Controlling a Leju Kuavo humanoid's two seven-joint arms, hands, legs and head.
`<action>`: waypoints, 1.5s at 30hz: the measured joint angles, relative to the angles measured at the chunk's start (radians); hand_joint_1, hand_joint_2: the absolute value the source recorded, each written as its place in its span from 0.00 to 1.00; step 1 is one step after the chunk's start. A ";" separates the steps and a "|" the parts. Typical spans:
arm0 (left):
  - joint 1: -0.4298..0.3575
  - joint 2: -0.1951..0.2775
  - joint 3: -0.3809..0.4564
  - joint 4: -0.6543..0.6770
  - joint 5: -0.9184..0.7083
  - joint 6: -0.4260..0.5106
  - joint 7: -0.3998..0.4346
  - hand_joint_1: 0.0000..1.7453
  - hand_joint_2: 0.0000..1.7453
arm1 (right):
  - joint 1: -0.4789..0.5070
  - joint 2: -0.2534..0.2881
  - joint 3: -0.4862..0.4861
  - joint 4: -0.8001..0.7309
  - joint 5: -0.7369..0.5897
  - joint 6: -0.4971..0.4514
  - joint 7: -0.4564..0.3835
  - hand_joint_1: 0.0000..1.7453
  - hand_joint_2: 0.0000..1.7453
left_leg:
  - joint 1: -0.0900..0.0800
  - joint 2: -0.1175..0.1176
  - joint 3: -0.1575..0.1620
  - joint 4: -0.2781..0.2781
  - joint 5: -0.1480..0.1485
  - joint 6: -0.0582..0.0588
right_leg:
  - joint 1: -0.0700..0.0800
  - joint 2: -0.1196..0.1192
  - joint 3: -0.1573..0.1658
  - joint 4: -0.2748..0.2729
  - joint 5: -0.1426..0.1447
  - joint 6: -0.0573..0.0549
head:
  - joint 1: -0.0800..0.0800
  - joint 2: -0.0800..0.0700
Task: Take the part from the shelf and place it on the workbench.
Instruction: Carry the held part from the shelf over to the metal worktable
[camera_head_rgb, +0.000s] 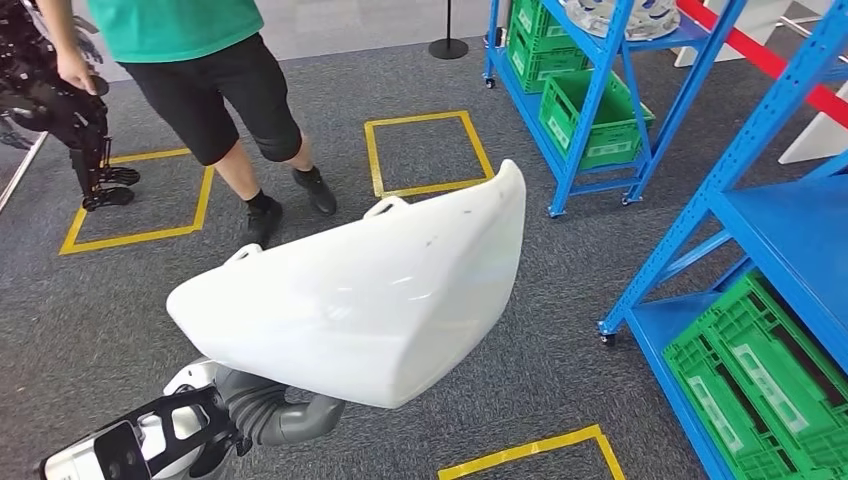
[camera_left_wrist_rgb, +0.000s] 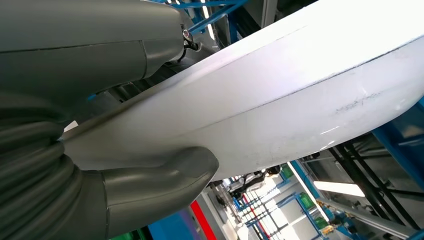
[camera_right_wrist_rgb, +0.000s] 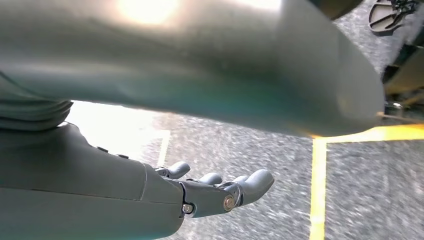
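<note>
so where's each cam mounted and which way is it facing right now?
Head view: high on the body, looking forward and down at the white part, carpet, blue shelves and a person's legs; left arm shows below.
Left wrist view: behind the left hand, looking along the part's underside; thumb against it.
Right wrist view: behind the right hand, facing carpet and yellow tape; fingers extended.
Shared: the head and left wrist views show the white part.

No text, brand or number can be read. The green crates (camera_head_rgb: 757, 380) carry pale labels, but they are too blurred. The white part (camera_head_rgb: 370, 295) shows only faint scuff marks.
</note>
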 joint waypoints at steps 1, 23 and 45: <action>-0.003 0.000 -0.001 0.005 0.005 -0.003 -0.001 1.00 1.00 | 0.000 0.001 -0.006 0.000 -0.007 0.000 0.014 0.00 0.00 | 0.000 0.007 0.027 -0.045 0.026 0.001 | 0.001 -0.013 0.001 0.000 -0.001 0.001 | 0.000 0.000; -0.049 0.022 -0.015 0.079 0.047 0.003 -0.036 1.00 1.00 | 0.006 0.007 -0.057 0.000 0.000 0.003 0.008 0.00 0.00 | -0.002 -0.130 0.119 -0.279 0.137 0.022 | -0.006 0.104 -0.003 0.006 0.002 0.031 | 0.012 0.000; -0.066 0.008 -0.037 0.168 0.031 0.001 -0.112 1.00 1.00 | 0.005 -0.055 0.029 0.000 0.108 0.005 -0.068 0.00 0.00 | -0.003 -0.035 0.136 -0.279 0.122 0.064 | -0.003 0.051 -0.124 0.286 -0.139 0.062 | 0.008 0.000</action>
